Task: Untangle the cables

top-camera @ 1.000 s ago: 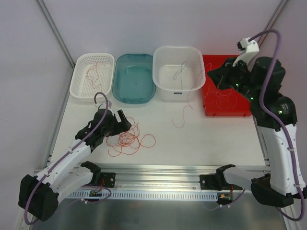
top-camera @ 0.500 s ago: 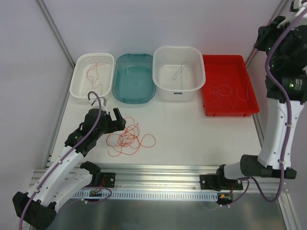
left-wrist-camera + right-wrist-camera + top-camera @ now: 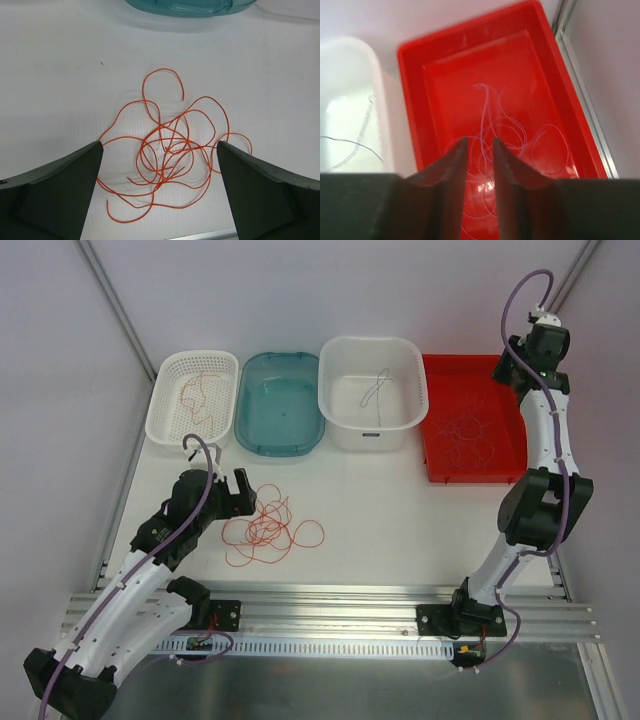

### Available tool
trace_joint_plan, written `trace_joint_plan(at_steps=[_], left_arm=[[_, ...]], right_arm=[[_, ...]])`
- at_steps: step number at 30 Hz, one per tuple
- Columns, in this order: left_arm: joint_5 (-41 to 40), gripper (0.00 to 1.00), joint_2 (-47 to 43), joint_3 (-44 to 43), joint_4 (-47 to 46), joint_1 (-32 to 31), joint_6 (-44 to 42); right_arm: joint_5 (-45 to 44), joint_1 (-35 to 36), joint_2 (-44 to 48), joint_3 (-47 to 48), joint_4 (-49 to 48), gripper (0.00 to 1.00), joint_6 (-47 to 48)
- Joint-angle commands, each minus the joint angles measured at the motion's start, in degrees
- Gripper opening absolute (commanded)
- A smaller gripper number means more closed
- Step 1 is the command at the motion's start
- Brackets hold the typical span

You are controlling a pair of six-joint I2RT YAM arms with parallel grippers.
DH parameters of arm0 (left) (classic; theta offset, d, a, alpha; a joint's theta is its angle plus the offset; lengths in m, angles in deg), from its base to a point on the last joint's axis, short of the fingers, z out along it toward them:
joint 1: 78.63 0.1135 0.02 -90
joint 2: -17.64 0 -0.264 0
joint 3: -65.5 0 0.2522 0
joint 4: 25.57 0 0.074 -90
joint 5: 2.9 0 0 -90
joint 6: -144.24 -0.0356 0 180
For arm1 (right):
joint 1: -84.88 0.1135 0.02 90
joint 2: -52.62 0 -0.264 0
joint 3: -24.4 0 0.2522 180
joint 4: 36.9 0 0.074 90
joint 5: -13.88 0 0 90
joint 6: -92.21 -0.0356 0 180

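While left jaws gape, cables (image 3: 170, 155) lie beyond them.

Top camera, above and behind, spans the table (image 3: 400, 530); it shares cables (image 3: 170, 150) with the close left wrist view, tray (image 3: 450, 80) with the right.

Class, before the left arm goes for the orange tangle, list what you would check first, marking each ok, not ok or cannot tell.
1. Left fingers spread wide: ok.
2. Orange tangle lies between them in the wrist view: ok.
3. Loose end exposed at the tangle's edge: ok.
4. Right fingers raised clear of the red tray: ok.
5. Right fingers free of strands: cannot tell.
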Motion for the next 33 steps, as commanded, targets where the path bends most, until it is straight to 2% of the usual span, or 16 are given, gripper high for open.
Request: trace_joint_plan(at_steps=[1, 2, 5, 8, 13, 17, 23, 28, 33], left_arm=[[-0.58, 0.99, 1.27, 0.21, 0.25, -0.23, -1.78], [-0.23, 0.99, 2.05, 0.12, 0.16, -0.32, -1.78], [1.01, 0.99, 3.64, -0.32, 0.08, -0.32, -2.31], [2.41, 0.99, 5.04, -0.50, -0.01, -0.23, -2.22], [5.66, 0.99, 7.51, -1.02, -0.28, -0.32, -1.17], [9.00, 0.99, 10.66, -1.55, -0.28, -0.32, 1.02], [13.23, 0.98, 16.28, -4.44, -1.15, -2.51, 5.77], [8.23, 0.96, 24.10, -9.02, -2.12, -9.37, 8.23], [4.35, 0.90, 31.84, -11.39, -3.35, -13.06, 10.43]], right_arm=[[-1.65, -0.79, 0.47, -1.94, -3.14, 0.33, -3.70], [-1.65, -0.79, 0.29, -2.65, -1.91, 0.53, -4.40], [-3.67, -0.44, 4.22, -5.71, 1.61, 0.72, -7.31], [-3.93, 1.22, 9.24, -11.69, 2.23, 0.82, -9.51], [-4.02, 6.67, 18.91, -18.28, 8.38, 0.86, -8.72], [1.06, 15.10, 26.73, -28.30, 6.28, 0.86, -8.72], [5.38, 26.17, 36.57, -46.46, -2.15, 0.85, -13.72], [4.86, 35.40, 40.63, -58.71, -12.17, 0.85, -18.54], [7.93, 39.19, 40.55, -67.33, -22.88, 0.85, -24.35]])
